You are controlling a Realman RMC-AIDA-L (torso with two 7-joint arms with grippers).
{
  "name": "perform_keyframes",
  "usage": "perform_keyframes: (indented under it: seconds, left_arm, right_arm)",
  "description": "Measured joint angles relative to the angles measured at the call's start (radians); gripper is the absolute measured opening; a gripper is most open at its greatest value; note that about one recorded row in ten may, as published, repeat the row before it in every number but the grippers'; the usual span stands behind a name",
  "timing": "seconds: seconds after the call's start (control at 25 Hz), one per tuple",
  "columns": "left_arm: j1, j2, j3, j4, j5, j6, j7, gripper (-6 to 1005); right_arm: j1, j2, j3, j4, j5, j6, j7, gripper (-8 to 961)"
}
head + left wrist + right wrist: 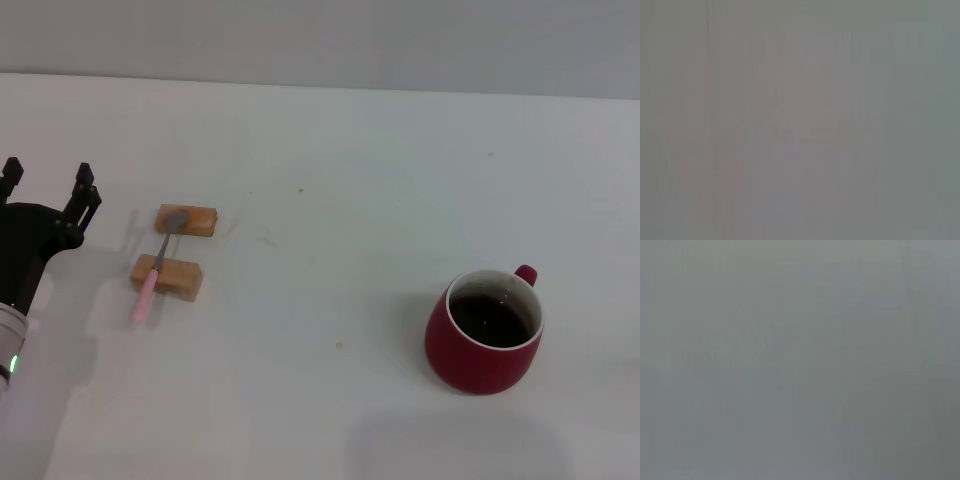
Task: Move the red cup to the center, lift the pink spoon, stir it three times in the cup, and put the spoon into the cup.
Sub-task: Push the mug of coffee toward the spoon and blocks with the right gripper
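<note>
Red cup (pixel 485 335) near right edge | pink spoon (pixel 152 273) on 2 blocks (pixel 176 250) | left pincer (pixel 48 190) released, far left

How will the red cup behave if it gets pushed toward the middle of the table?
The cup looks like thick glazed ceramic, so probably heavy for its size and rigid. Its wide rounded body suggests it would slide rather than tip on the smooth table. A push at the handle might turn it.

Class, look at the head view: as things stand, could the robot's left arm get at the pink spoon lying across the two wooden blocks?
Probably yes. The left end effector is open, beside the pink spoon, with only bare table between them. The spoon rests raised on two wooden blocks, leaving its handle free.
</note>
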Motion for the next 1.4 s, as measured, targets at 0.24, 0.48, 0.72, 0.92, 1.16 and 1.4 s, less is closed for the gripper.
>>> perform_keyframes:
  seconds: [0.24,0.48,0.72,0.92,1.16,1.4]
  left_arm:
    - [-0.007,0.000,-0.013,-0.001,-0.002,0.001,0.000,807]
    - [-0.016,0.001,-0.015,0.000,-0.002,0.003,0.000,807]
    - [-0.018,0.003,-0.017,0.000,-0.003,0.004,0.000,806]
    - [-0.017,0.003,-0.018,0.000,-0.003,0.005,-0.001,806]
    - [-0.014,0.004,-0.027,0.000,-0.003,0.006,-0.001,805]
    - [-0.010,0.005,-0.029,0.000,-0.003,0.006,-0.001,804]
  right_arm:
    - [0.010,0.002,-0.013,0.008,-0.007,0.033,-0.025,750]
    - [0.004,0.005,-0.015,0.056,-0.006,0.077,-0.101,705]
    - [-0.003,0.005,-0.033,0.100,-0.014,0.077,-0.095,600]
    - [-0.009,0.007,-0.061,0.115,-0.015,0.078,-0.094,446]
    - [-0.030,0.008,-0.126,0.140,-0.016,0.065,-0.102,100]
    - [-0.032,0.009,-0.226,0.183,-0.017,0.067,-0.138,9]
